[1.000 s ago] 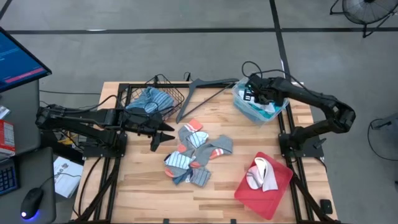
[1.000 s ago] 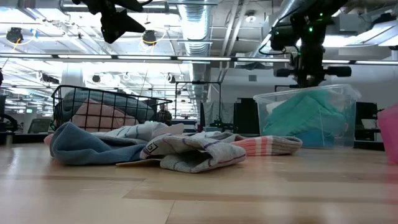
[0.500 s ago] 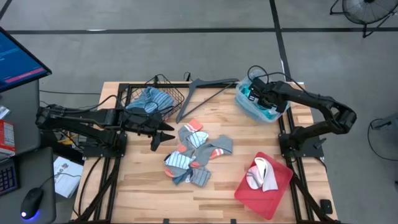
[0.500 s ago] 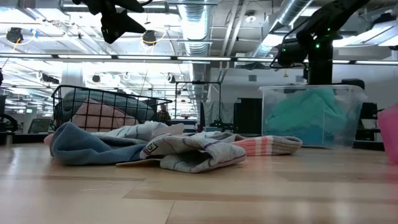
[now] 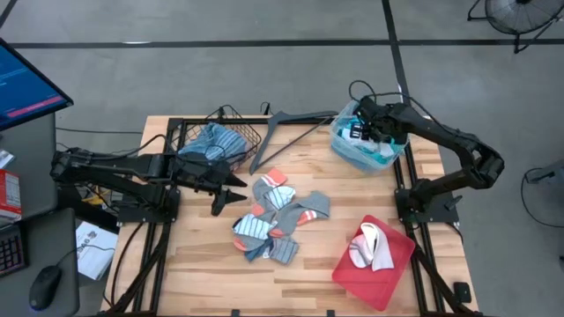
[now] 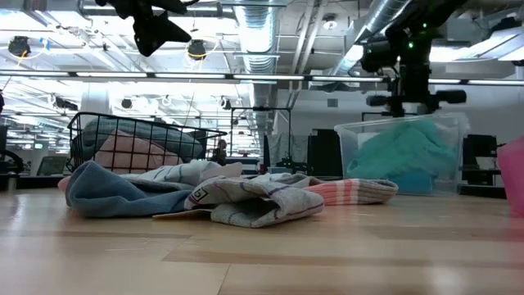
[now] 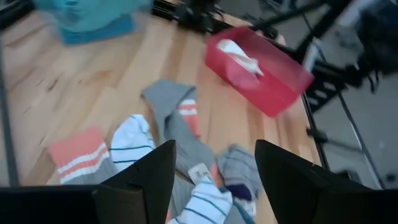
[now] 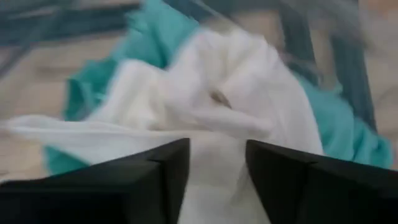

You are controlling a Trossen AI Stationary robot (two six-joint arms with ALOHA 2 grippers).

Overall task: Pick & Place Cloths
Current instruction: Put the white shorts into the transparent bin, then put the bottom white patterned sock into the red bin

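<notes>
Change: right gripper (image 5: 359, 132) has started opening at the clear bin (image 5: 345, 148) since half a second ago, when it was closed; the bin sits a little tilted now.
Right gripper: over the far-right bin; in the right wrist view its dark fingers stand apart with nothing between them, above white cloth (image 8: 205, 93) lying on turquoise cloth (image 8: 158, 31).
Left gripper: left gripper (image 5: 236, 191) hangs above the table left of the sock pile, its two pointed dark fingers spread and empty.
Clear bin: see-through plastic with straight walls, holding crumpled turquoise fabric (image 6: 405, 147).
Sock pile: sock pile (image 5: 278, 220) lies at the table's middle, soft and rumpled; grey socks with orange trim, blue-grey striped ones, and a pink-banded cuff (image 6: 356, 191).
Wire basket: black wire basket (image 5: 251, 134) at far left, an open mesh holding folded striped cloth (image 5: 214, 141) and a pink checked piece (image 6: 127, 152).
Red box: open red plastic box (image 5: 392, 264) at near right, with a limp white garment (image 5: 374, 246) in it.
Hanger: dark grey hanger (image 5: 295, 119), thin and angular, between basket and bin.
Table: pale wooden planks (image 5: 203, 264), smooth with visible grain.
</notes>
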